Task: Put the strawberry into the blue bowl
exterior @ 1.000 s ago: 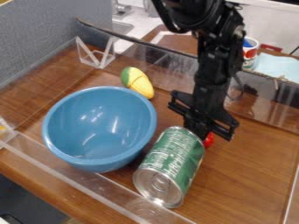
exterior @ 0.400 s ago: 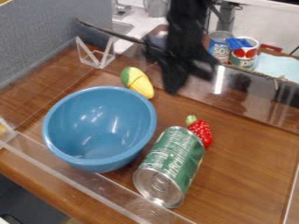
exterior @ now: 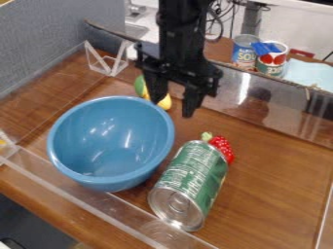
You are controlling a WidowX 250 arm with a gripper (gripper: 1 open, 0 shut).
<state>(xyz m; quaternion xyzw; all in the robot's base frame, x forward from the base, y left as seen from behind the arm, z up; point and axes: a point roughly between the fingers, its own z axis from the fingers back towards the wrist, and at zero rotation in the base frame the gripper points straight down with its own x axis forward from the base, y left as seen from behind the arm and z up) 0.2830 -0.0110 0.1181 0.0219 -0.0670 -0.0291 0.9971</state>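
The blue bowl (exterior: 111, 143) stands on the left part of the wooden tabletop (exterior: 274, 195), close to its front left edge. It is upright, and I see only its smooth, glossy inside; there is nothing in it. The green can (exterior: 190, 185) lies on its side, just beside the bowl, on the side toward the right edge of the tabletop. Its round metal end is turned to the front edge. The can looks closed at this end, so what it contains cannot be seen.

The strawberry (exterior: 219, 145) is not inside the bowl. It is on the tabletop, at the far end of the can and very near to it, and the can hides a part of it. Its red body with light dots and its green leafy top are visible.

The black claw (exterior: 174, 106) is above the tabletop, over the far right side of the bowl. Its fingers stand wide apart and hold nothing. Behind it, partly covered, there is the yellow-green fruit (exterior: 140, 88), which is outside the bowl, beyond its far rim.

Past the far edge of the tabletop, toward the right, two more cans stand upright side by side: a blue one (exterior: 244, 52) and a red and white one (exterior: 271, 60). Their contents I cannot tell.
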